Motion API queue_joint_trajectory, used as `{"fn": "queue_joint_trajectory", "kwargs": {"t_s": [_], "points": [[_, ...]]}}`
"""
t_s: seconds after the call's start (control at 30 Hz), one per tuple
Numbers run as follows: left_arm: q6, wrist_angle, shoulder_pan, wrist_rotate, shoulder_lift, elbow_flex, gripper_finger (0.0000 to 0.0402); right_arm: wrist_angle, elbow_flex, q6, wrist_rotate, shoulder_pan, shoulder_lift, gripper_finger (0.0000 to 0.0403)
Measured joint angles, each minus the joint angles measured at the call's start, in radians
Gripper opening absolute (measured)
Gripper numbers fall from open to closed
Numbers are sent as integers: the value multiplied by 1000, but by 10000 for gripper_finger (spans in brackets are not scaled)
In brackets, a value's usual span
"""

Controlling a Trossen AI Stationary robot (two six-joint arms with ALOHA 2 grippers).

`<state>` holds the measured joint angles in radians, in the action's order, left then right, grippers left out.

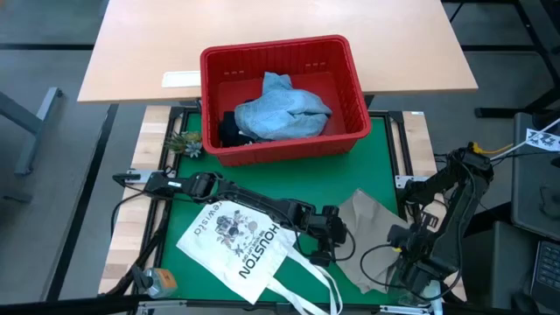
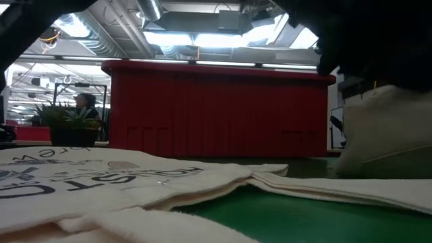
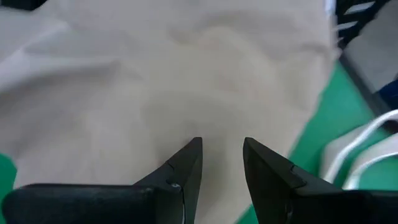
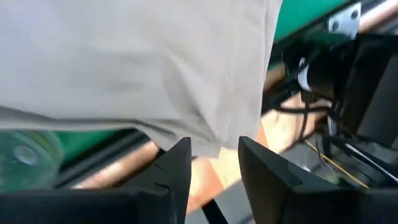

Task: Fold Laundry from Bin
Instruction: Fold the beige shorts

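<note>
Laundry sits in two places as we look down: a light blue denim piece [image 1: 284, 112] with something dark beside it lies heaped in the red bin [image 1: 282, 96], well beyond both of our grippers, and a beige cloth [image 1: 372, 232] stands up off the green surface [image 1: 367, 157] between them. Our left gripper [image 3: 222, 163] hovers at the edge of that beige cloth, fingers [image 3: 186, 168] apart with a narrow gap, the cloth filling the view ahead of them; nothing sits between them. Just left of this gripper lies the white tote bag [image 1: 236, 245] printed "HOUSTON", its white straps [image 1: 319, 284] trailing beside the gripper. Our right gripper [image 4: 214, 163] is at the near corner of the surface, on the other side of the beige cloth. Its fingers stand apart, and the cloth's hem hangs just ahead of them, not pinched. From the low view the bin's red wall [image 2: 216, 108] stands behind the tote bag, and a person shows far back in the room.
</note>
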<state>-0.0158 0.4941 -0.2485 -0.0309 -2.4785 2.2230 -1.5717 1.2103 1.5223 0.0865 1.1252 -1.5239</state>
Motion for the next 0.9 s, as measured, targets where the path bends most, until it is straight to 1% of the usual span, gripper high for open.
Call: {"fn": "queue_joint_trajectory", "kwargs": {"t_s": [0.1,0.2,0.23,0.27,0.37,0.53,0.63,0.73,0.9], "points": [[0,4,4,-5,-15,1,112,0,7,30,-117,0,12,134],[1,26,8,-9,-31,2,112,5,6,90,-289,0,10,134],[1,35,8,-9,-33,2,112,17,-1,100,-331,-5,10,134],[1,48,8,-9,-33,2,112,36,-11,102,-347,-20,9,134],[1,88,14,-12,-30,2,112,136,-66,83,-328,-72,7,134],[1,150,20,-15,-30,2,112,300,-171,-21,-313,-144,7,134],[1,186,21,-37,-30,2,112,378,-244,-82,-273,-189,7,134],[5,251,26,-69,-30,2,112,480,-320,-144,-259,-237,7,134],[9,394,41,-75,-29,2,112,649,-413,-266,-255,-330,7,134]]}}
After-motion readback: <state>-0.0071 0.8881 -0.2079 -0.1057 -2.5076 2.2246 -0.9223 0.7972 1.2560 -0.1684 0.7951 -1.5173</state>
